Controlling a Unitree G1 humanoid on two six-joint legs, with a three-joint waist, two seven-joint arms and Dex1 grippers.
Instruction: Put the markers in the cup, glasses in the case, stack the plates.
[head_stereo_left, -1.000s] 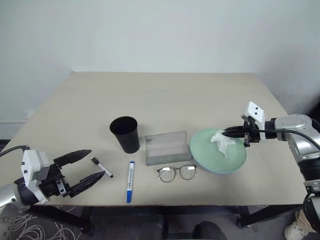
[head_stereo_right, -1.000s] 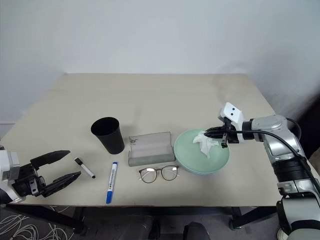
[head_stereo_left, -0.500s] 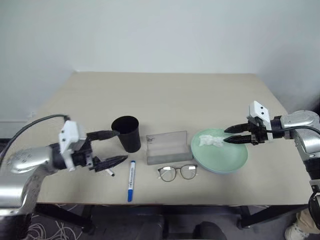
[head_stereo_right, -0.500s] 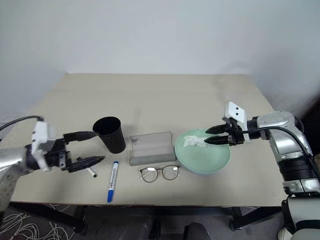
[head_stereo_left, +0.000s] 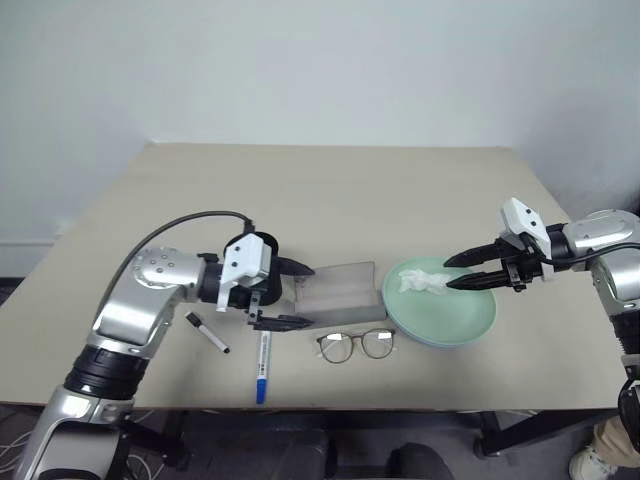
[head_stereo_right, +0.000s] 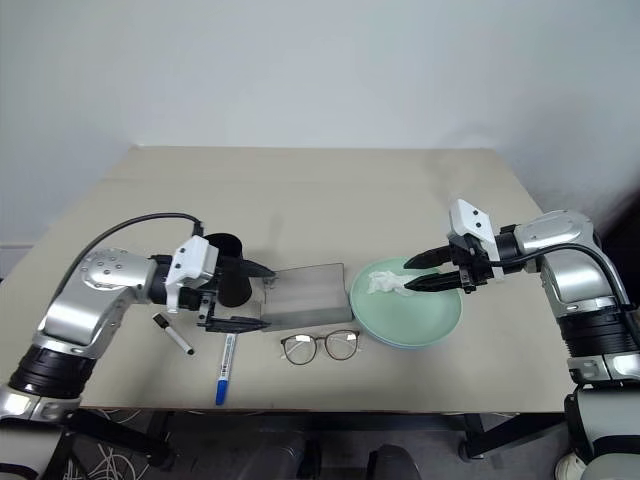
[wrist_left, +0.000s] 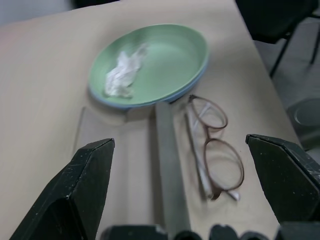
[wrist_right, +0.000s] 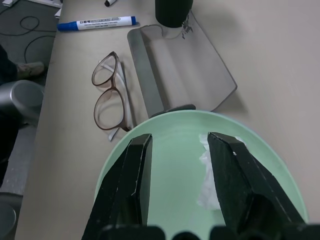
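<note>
My left gripper (head_stereo_left: 298, 295) is wide open and holds nothing, in front of the black cup (head_stereo_right: 228, 272), at the left end of the grey case (head_stereo_left: 342, 293). The case lies open. The glasses (head_stereo_left: 355, 344) lie just in front of it. The blue-capped marker (head_stereo_left: 261, 362) and the short black-ended marker (head_stereo_left: 205, 332) lie on the table near the left arm. The mint green plate (head_stereo_left: 472, 330) sits on the light blue plate (wrist_left: 126, 103). My right gripper (head_stereo_left: 449, 275) is open over the green plate, its tips beside the crumpled tissue (head_stereo_left: 420, 282).
The beige table (head_stereo_left: 330, 190) is bare behind the objects up to the wall. Its front edge runs just in front of the glasses and the blue marker. A black cable loops off the left arm.
The left arm swung in from the front left corner to the cup and case. The right gripper opened and let the tissue fall onto the green plate.
</note>
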